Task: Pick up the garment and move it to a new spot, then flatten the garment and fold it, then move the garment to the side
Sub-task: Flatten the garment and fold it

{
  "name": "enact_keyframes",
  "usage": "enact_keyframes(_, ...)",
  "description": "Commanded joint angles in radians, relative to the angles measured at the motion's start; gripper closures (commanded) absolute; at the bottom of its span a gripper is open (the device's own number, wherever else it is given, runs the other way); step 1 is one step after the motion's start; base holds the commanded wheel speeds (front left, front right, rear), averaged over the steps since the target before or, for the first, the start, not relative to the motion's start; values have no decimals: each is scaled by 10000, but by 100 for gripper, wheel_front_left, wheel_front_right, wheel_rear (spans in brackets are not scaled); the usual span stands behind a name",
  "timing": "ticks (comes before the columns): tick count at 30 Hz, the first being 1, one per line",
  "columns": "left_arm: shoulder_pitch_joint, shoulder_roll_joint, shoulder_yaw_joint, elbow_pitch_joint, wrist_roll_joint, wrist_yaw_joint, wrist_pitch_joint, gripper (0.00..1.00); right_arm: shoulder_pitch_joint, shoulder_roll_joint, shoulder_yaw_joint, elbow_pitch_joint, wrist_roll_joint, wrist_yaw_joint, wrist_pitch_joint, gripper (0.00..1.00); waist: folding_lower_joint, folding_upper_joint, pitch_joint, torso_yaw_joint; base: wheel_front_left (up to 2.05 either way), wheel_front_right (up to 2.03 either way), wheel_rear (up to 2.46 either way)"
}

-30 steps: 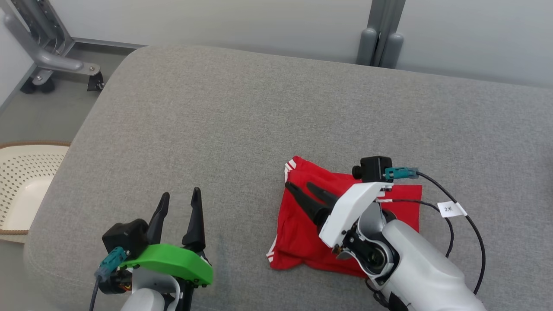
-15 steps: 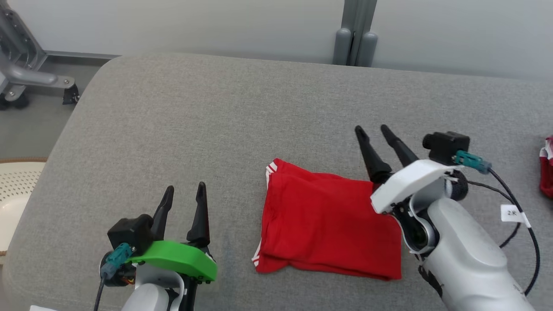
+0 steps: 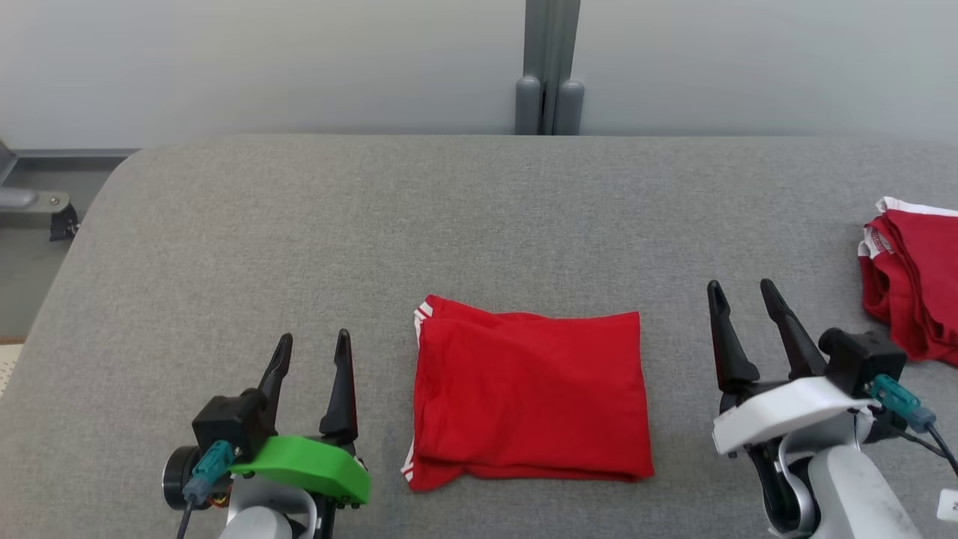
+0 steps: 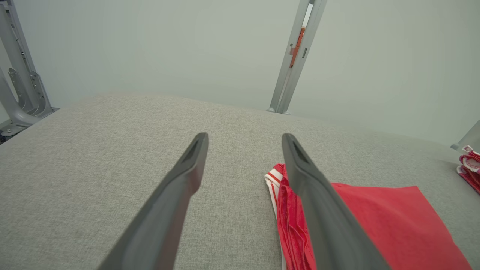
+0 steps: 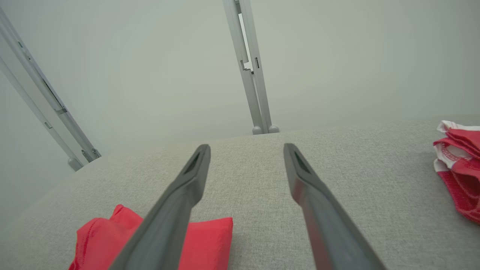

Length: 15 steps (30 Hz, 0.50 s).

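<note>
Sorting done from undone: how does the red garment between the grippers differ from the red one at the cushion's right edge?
The middle garment lies folded into a flat, neat rectangle; the right-edge garment is folded in a thicker stack of layers. The middle garment shows whole, between the left gripper and right gripper; the right-edge garment is cut off by the head view's border. Both are red with white trim and lie on the grey cushion.

Red garment with white stripes, grey cushion, second red-and-white garment, green wrist cover
</note>
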Motion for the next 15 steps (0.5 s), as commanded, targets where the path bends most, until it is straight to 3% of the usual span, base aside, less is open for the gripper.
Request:
enact_keyframes(1,214,85,61,50,96,71,-73,0,349,40,-102,-262,-199,1,24,0,0,-1,-235,-229,0,0,0)
enact_keyframes(15,974,41,600,-55,499,113,-206,0,1816,365,-729,-1587,-901,1,201,0,0,-1,-464,-376,0,0,0)
